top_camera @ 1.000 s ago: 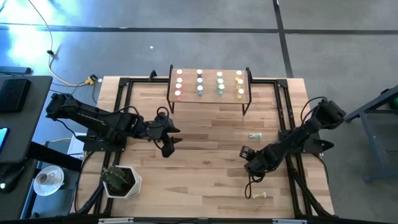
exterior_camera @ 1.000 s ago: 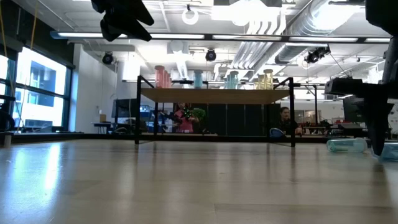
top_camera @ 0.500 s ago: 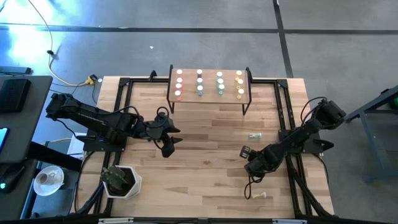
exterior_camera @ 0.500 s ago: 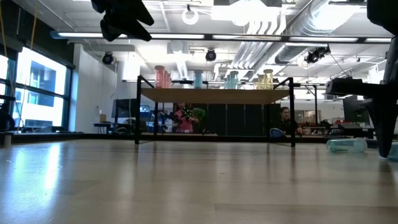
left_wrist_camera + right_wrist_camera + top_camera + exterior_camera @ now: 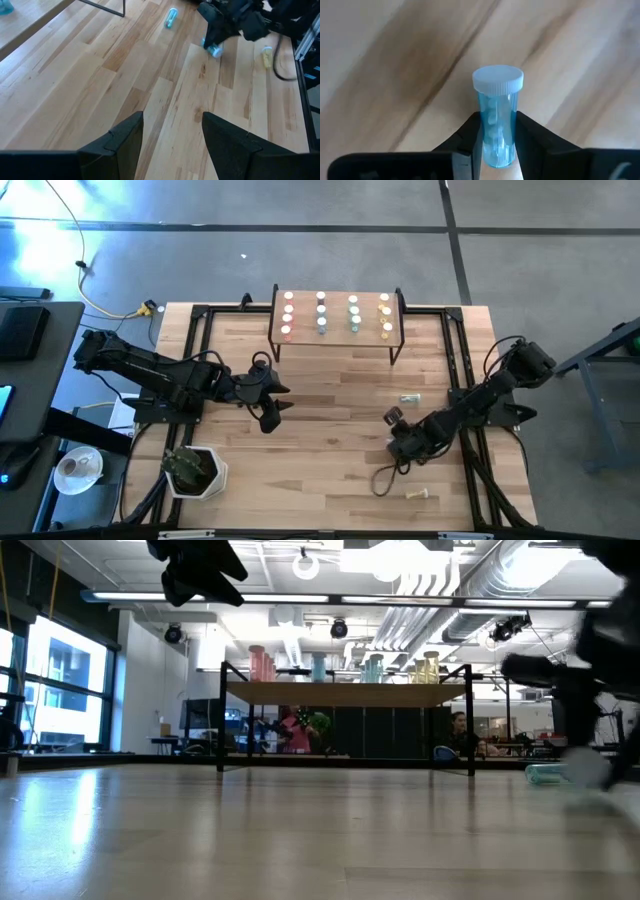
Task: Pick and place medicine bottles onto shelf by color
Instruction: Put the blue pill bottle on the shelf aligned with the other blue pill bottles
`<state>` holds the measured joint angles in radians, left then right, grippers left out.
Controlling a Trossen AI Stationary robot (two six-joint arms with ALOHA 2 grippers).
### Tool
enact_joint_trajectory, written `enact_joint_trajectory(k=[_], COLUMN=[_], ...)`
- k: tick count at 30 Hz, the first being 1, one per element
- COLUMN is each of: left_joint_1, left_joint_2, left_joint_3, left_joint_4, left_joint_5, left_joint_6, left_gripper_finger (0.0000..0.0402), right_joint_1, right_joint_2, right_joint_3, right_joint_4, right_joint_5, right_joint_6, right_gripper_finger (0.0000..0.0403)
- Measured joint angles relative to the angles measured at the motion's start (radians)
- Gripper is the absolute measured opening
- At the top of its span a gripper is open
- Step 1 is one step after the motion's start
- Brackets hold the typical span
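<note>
The shelf (image 5: 337, 332) stands at the table's far edge with medicine bottles (image 5: 321, 315) set in colour columns on it. My right gripper (image 5: 392, 423), at the right of the table, is shut on a blue white-capped bottle (image 5: 496, 120). A pale teal bottle (image 5: 409, 398) lies on its side nearby, and a yellow one (image 5: 420, 494) lies near the front edge. My left gripper (image 5: 276, 406) hangs open above the table's left middle with nothing between its fingers. My right gripper pinches the blue bottle's body (image 5: 495, 145), below the cap, between its two fingers. The fingers come steeply from above and grip across the bottle. Its white cap (image 5: 498, 80) sticks out to one side of the fingers. Whether the cap touches the wood, I cannot tell.
A white pot with a plant (image 5: 195, 470) stands at the table's front left corner. Black frame rails (image 5: 462, 390) run along both sides. Bare wood lies between the two arms and in front of the shelf.
My right gripper has shut on the blue bottle that lay on the table and has rolled its wrist, shifting slightly toward the table's left. The bottle still lies roughly flat between the fingers.
</note>
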<state>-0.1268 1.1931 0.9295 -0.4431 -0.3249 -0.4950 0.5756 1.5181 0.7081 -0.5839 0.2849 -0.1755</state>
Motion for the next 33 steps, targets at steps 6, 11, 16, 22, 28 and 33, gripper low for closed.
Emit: enact_joint_trajectory(k=[6,11,16,22,28,33], left_joint_1=[0.0,0.0,0.0,0.0,0.016,0.094], left_joint_2=[0.0,0.0,0.0,0.0,0.0,0.0], left_joint_3=[0.0,0.0,0.0,0.0,0.0,0.008], left_joint_4=[0.0,-0.001,-0.001,-0.001,0.0,-0.001], left_joint_5=[0.0,0.0,0.0,0.001,0.012,0.073], left_joint_6=[0.0,0.0,0.05,0.153,0.28,0.35], left_gripper_finger=[0.0193,0.0193,0.0193,0.0193,0.0193,0.0193], right_joint_1=[-0.017,-0.058,-0.096,-0.148,-0.23,-0.301], right_joint_2=[-0.007,-0.007,-0.007,-0.007,-0.008,-0.008], right_joint_3=[0.002,0.002,0.002,0.002,0.002,0.003], right_joint_4=[0.196,0.362,0.555,0.817,0.987,1.069], right_joint_5=[0.082,0.155,0.187,0.192,0.24,0.246], right_joint_6=[0.139,0.228,0.232,0.242,0.29,0.278], right_gripper_finger=[0.0078,0.0078,0.0078,0.0078,0.0078,0.0078])
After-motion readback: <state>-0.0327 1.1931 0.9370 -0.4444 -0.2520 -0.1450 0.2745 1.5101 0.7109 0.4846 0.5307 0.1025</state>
